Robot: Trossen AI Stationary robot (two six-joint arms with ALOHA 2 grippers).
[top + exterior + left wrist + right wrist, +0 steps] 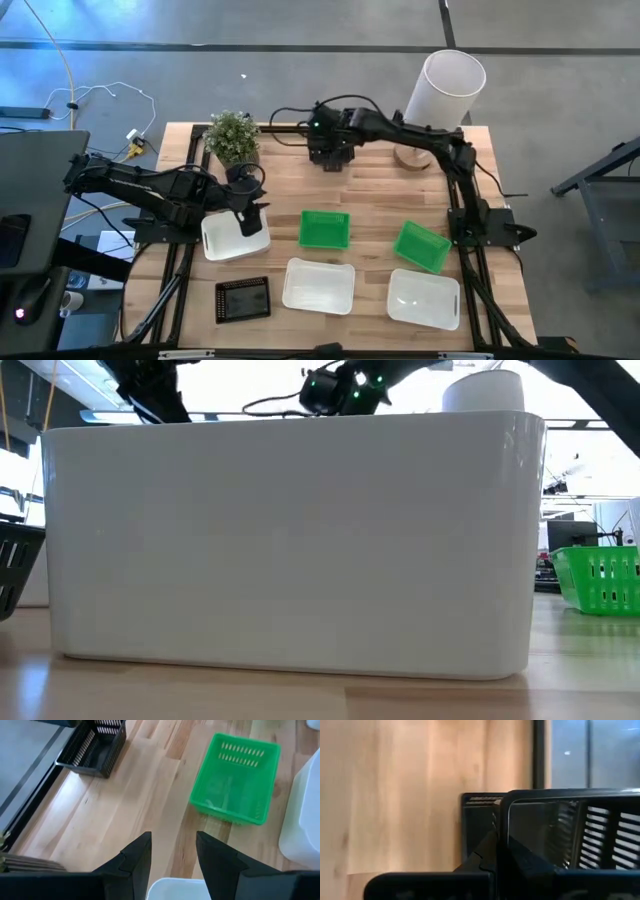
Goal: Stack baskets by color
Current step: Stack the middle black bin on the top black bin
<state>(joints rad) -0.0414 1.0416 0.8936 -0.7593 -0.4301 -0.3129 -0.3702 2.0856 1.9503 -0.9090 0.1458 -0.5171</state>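
Grey concrete floor (pixel 300 30) around pale wooden table (pixel 370 190).

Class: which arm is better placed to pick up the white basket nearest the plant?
Left: left gripper is open above the rim of that white basket; right gripper is shut by a black basket at the far edge.

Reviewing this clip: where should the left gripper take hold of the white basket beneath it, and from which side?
Probably the rim, from above. The white basket sits upright and open-topped, its thin wall fitting between the fingers. The left gripper hangs open over one edge, so a straight descent astride that wall looks simplest.
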